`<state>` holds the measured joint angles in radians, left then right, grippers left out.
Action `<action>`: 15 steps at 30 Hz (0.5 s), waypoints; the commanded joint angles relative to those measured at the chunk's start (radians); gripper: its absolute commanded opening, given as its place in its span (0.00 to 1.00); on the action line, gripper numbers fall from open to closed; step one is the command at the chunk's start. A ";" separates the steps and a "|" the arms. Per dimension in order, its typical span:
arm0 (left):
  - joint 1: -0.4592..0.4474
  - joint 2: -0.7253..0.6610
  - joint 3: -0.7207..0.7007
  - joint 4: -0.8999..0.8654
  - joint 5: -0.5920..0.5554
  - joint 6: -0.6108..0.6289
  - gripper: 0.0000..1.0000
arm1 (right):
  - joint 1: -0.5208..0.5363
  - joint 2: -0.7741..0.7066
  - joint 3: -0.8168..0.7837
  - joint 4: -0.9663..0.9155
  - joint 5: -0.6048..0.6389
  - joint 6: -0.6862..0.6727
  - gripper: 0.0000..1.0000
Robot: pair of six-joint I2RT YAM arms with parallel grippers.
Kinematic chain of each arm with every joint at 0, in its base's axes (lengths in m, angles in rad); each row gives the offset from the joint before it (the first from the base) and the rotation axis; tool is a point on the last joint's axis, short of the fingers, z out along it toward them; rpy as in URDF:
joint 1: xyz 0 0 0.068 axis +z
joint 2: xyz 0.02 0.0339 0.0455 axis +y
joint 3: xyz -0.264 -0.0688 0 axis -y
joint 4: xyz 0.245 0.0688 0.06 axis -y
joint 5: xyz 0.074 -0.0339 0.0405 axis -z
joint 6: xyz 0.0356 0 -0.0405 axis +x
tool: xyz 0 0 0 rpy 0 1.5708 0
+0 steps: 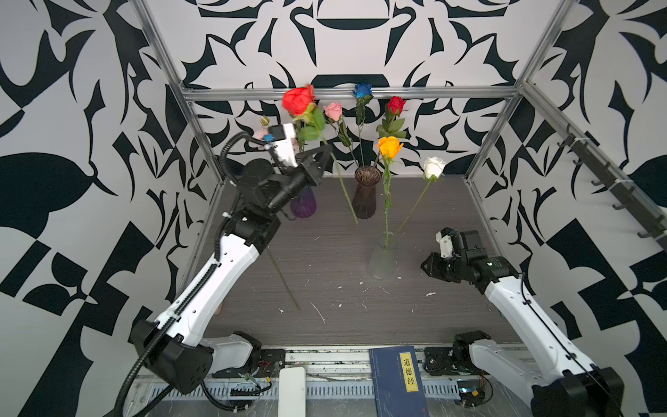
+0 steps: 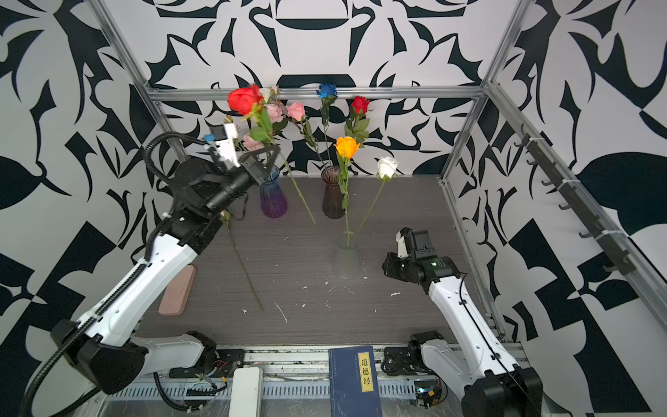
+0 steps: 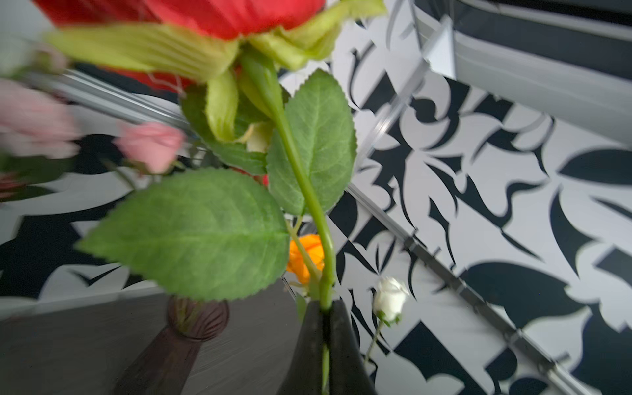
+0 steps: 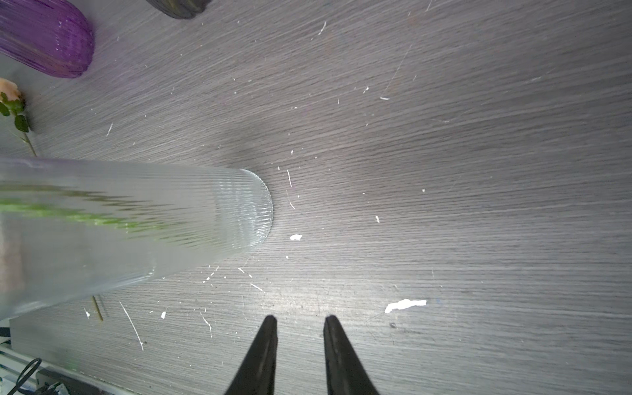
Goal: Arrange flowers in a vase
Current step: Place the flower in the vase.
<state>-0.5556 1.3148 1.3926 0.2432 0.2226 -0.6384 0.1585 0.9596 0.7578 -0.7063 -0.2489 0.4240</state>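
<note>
Holding: the left gripper (image 1: 325, 153) is clamped on the red rose (image 1: 297, 100) by its stem, just under the leaves. In the left wrist view the black fingers (image 3: 345, 349) pinch the green stem.
Red rose: raised at the upper centre-left of both top views, with the bloom blurred. The stem slants down to the right, and its end shows between the purple vase (image 1: 304, 205) and the brown vase (image 1: 366, 195).
Right gripper (image 4: 299, 319): low at the right of the frame, its jaws a narrow gap apart with nothing between them, over the table (image 1: 433, 317) near the clear vase (image 1: 382, 260).
Clear vase: centre of the frame, holding the orange rose (image 1: 389, 146) and the white rose (image 1: 434, 167).
Brown vase: back centre, holding the pink rose (image 1: 332, 110), the blue rose (image 1: 362, 90) and a smaller red rose (image 1: 396, 104).
Purple vase: left of the brown one, partly behind the left arm, holding ruffled pink flowers (image 2: 274, 112).
Loose flower (image 2: 245, 267): lying on the table left of centre. Its peach bloom shows in the right wrist view.
</note>
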 commanded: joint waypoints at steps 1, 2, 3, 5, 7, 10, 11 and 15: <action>-0.085 0.050 0.053 0.167 0.061 0.149 0.00 | -0.001 -0.022 0.006 0.005 -0.002 0.005 0.28; -0.106 0.070 0.059 0.183 0.065 0.163 0.00 | -0.001 -0.022 0.005 0.005 -0.003 0.004 0.28; -0.123 0.086 0.066 0.189 0.065 0.173 0.00 | -0.001 -0.022 0.005 0.007 -0.003 0.004 0.28; -0.155 0.116 0.077 0.209 0.073 0.203 0.00 | -0.001 -0.022 0.005 0.009 -0.003 0.004 0.28; -0.182 0.133 0.079 0.217 0.070 0.228 0.00 | -0.001 -0.022 0.005 0.008 -0.004 0.004 0.28; -0.200 0.151 0.070 0.226 0.071 0.243 0.00 | 0.000 -0.024 0.003 0.012 -0.004 0.004 0.28; -0.204 0.155 0.062 0.232 0.069 0.241 0.00 | 0.000 -0.024 0.004 0.012 -0.006 0.004 0.28; -0.222 0.158 0.024 0.250 0.058 0.235 0.00 | 0.000 -0.022 0.002 0.015 -0.006 0.003 0.28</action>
<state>-0.7681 1.4765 1.4311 0.4236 0.2813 -0.4225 0.1589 0.9535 0.7578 -0.7059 -0.2508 0.4236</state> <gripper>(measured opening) 0.060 0.282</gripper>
